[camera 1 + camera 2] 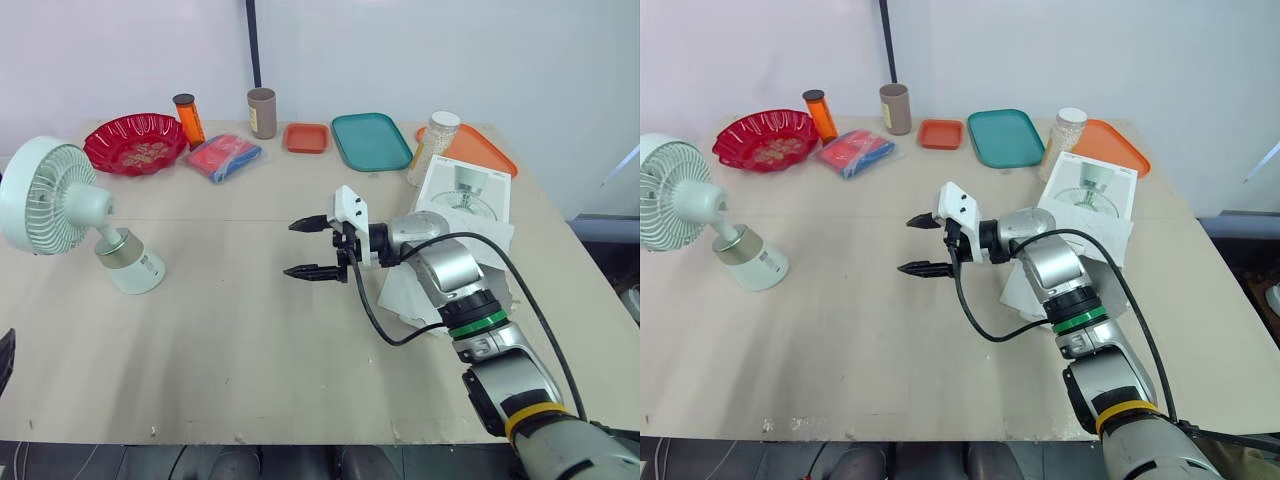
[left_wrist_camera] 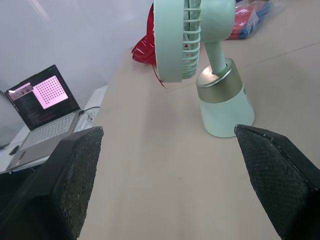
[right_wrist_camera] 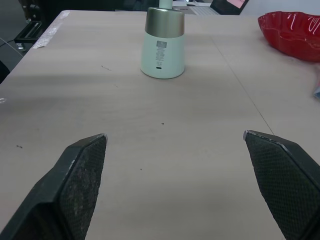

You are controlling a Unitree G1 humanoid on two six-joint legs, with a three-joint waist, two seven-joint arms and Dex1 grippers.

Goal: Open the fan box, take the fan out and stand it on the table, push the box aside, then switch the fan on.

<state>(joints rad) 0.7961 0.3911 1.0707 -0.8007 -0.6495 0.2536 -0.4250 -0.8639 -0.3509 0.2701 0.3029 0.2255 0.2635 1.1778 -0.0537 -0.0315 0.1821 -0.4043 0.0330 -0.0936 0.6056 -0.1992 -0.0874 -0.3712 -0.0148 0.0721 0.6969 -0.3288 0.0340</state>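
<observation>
The fan (image 1: 60,205) stands at nine o'clock on the table (image 1: 250,340), with the box (image 1: 462,200) aside at three. The left gripper, jaws wide and empty, should probably narrow, then press the base (image 1: 135,268) squarely to switch it on.

I get bright, even light over the whole table (image 1: 250,330), falling softly from above, so shadows stay faint: just a pale smudge beside the base of the fan (image 1: 50,195) at the left of the head views. Small white glints sit on the glossy red bowl (image 1: 135,143) in the upper left. In the left wrist view the wall (image 2: 60,35) at upper left washes out pale and the laptop (image 2: 47,112) screen glows. In the right wrist view a dimmer band crosses the tabletop at upper left.
</observation>
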